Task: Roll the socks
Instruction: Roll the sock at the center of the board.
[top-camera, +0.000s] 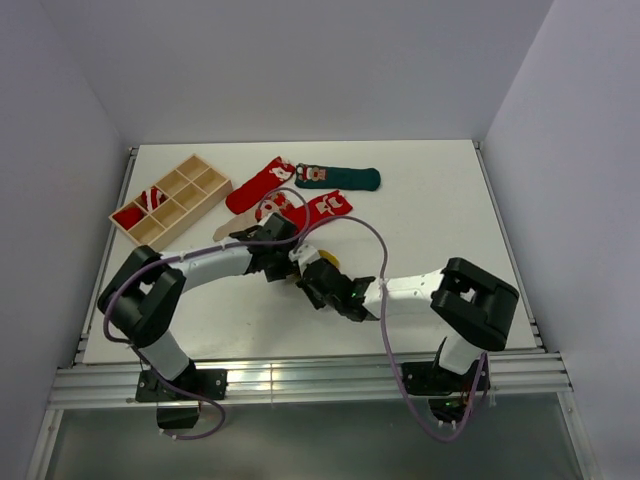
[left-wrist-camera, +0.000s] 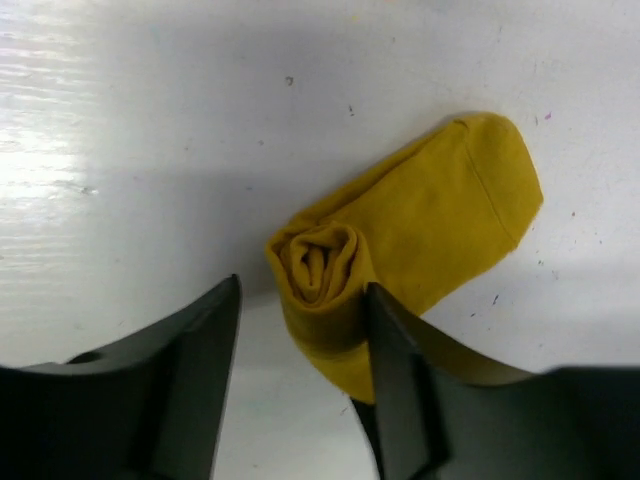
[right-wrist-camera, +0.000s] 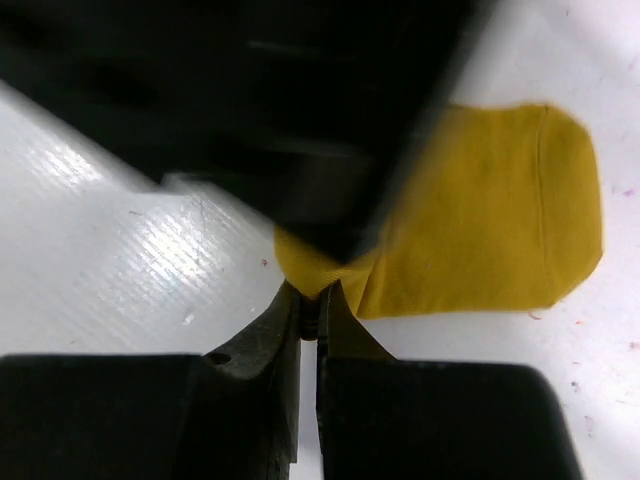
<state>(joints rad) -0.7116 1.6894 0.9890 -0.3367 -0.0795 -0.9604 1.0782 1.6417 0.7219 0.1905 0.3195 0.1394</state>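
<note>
Finding the mustard sock (left-wrist-camera: 430, 220) just below the middle of the top view, lying on the white table (top-camera: 450, 220) between the two gripper heads. Showing soft, finely knit fabric in the left wrist view, with one end wound into a tight spiral at the centre of the frame and the rounded toe lying flat toward the upper right.

Pinching the sock's lower left edge with the right gripper (right-wrist-camera: 310, 312), dark fingers (right-wrist-camera: 270, 340) pressed together at the bottom centre of the right wrist view. Straddling the spiral end with the left gripper (left-wrist-camera: 303, 295), jaws parted: the right-hand finger (left-wrist-camera: 400, 390) touching the roll, the left-hand one apart from it.

Holding two socks in the wooden tray (top-camera: 190, 170) at the upper left of the top view: a red roll (top-camera: 127, 215) in the lowest left compartment and a red-and-white striped roll (top-camera: 152, 197) in the compartment just above it.

Lying loose and flat above the arms, near the tray: a red sock (top-camera: 255, 187), a dark green sock (top-camera: 345, 178) to its right, a second red sock (top-camera: 320, 208) bearing white patches, and a beige sock (top-camera: 228, 228) partly hidden by the left arm.

Enclosing the glossy, lightly scuffed tabletop with plain pale grey walls (top-camera: 300, 70) on three sides, and edging it with a metal rail (top-camera: 300, 382) along the bottom of the frame.
</note>
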